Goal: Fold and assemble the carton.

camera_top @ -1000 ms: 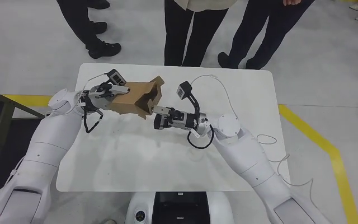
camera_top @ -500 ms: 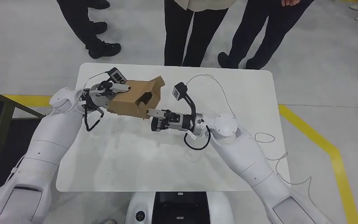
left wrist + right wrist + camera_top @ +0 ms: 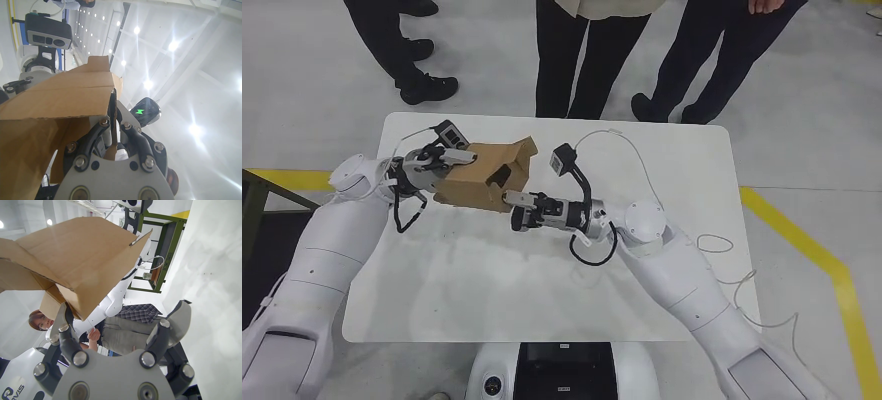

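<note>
Left end effector is clamped shut on one cardboard wall of the carton, which hangs half-formed, flaps loose, above the far left part of the white counter. Right end effector is spread open, one finger against a lower corner flap. As I judge it, a push there could twist the carton in its single grip, crease the wall, or flatten the shape.
</note>
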